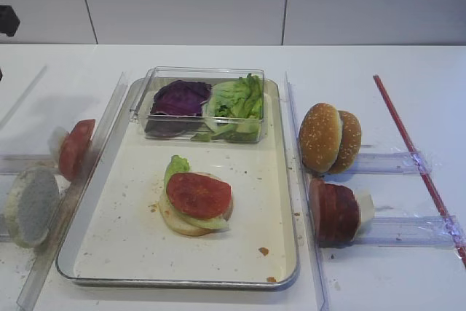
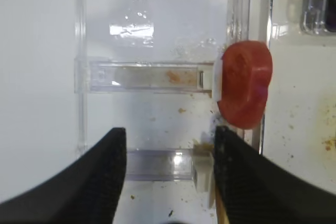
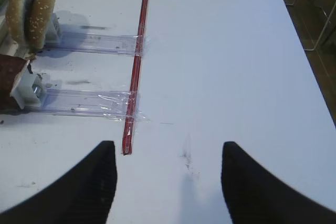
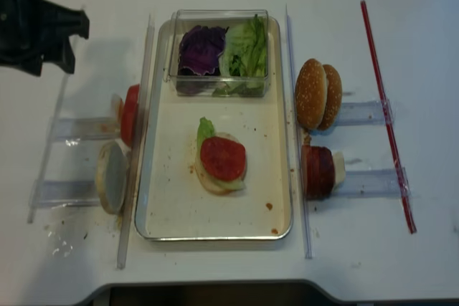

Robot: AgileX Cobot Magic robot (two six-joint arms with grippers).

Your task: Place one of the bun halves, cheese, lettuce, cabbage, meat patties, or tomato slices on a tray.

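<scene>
Lying near the middle of the tray (image 1: 280,202) is a small stack: a pale bun half (image 1: 177,220) at the bottom, a light green lettuce leaf (image 1: 175,165) above it, and a round red tomato slice (image 1: 198,194) with a mottled face on top. More lettuce and dark purple cabbage (image 1: 180,97) are kept in a clear plastic box (image 1: 149,81) at the far end of the tray. Another tomato slice (image 2: 244,84) is stood on edge in a clear holder (image 2: 142,75) just left of the tray rim, with a pale bun half (image 1: 30,205) upright in the holder nearer the camera. To the right of the tray, two sesame bun tops (image 1: 329,138) and dark meat patties (image 1: 333,213) are held upright in their own holders, beside a red strip (image 1: 415,158).

The left gripper (image 2: 169,179) is seen hanging over the left holders, its black fingers (image 2: 100,182) spread and nothing between them. The right gripper (image 3: 168,182) is held over bare white table (image 3: 236,51), its fingers likewise spread and empty.
</scene>
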